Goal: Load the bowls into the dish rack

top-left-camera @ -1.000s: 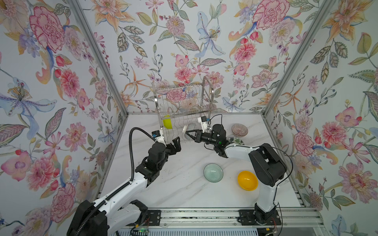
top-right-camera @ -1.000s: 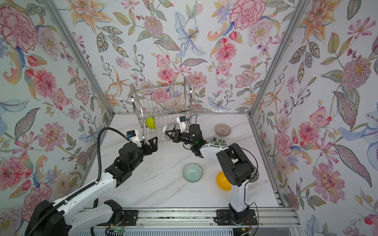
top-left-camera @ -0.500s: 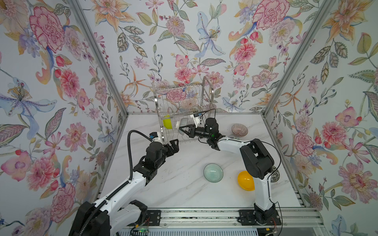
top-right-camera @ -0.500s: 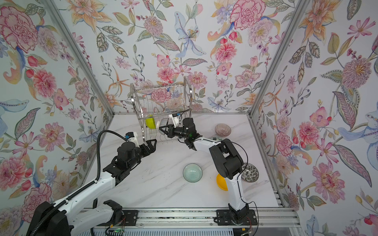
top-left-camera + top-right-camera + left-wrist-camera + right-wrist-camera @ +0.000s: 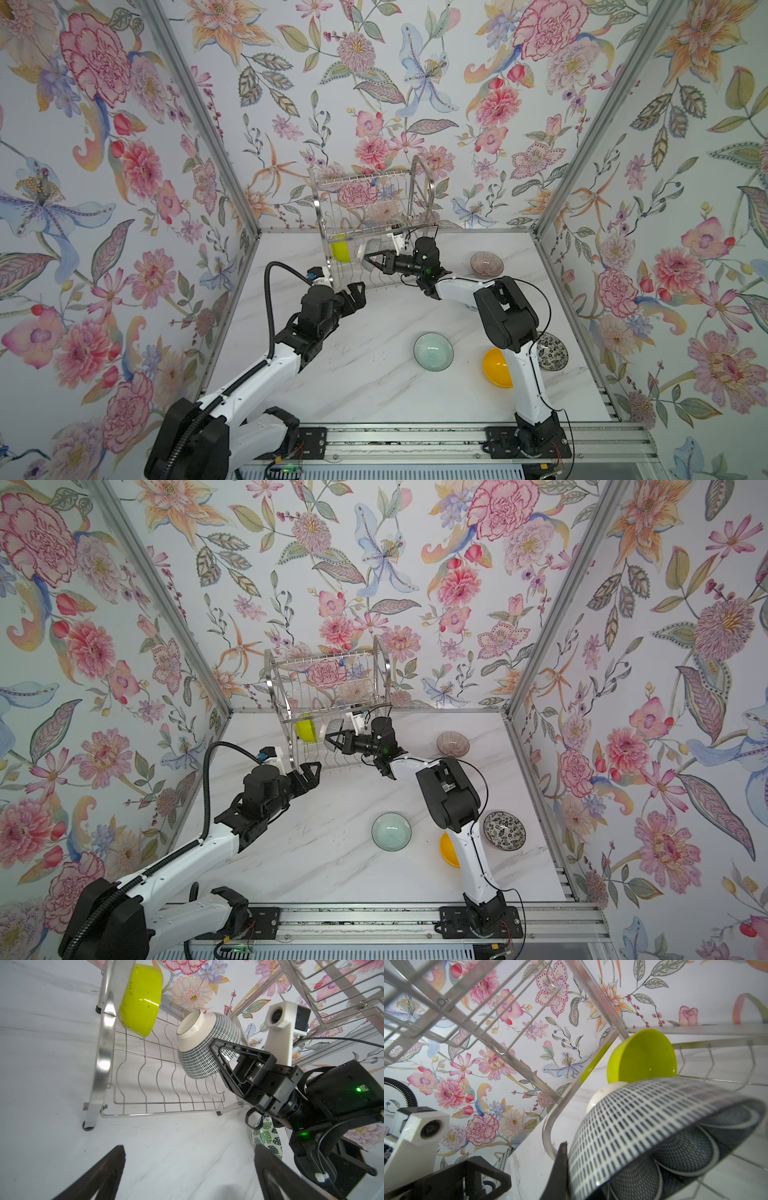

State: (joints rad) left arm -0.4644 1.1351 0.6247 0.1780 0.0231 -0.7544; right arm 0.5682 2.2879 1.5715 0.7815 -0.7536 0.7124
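Our right gripper [image 5: 217,1049] squeezes the rim of the black-and-white dashed bowl [image 5: 199,1043], tipped sideways low over the dish rack's [image 5: 104,1043] bottom wires beside the lime green bowl [image 5: 139,999], while our left gripper [image 5: 355,293] hangs wide open and empty nearby.

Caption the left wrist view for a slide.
Right pincer grips a dash-patterned bowl in the dish rack, beside the lime bowl.

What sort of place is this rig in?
Probably a lab robot cell staged as a kitchen: floral-papered walls on metal framing, marble-look tabletop, dish rack and bowls, two arms on a rail.
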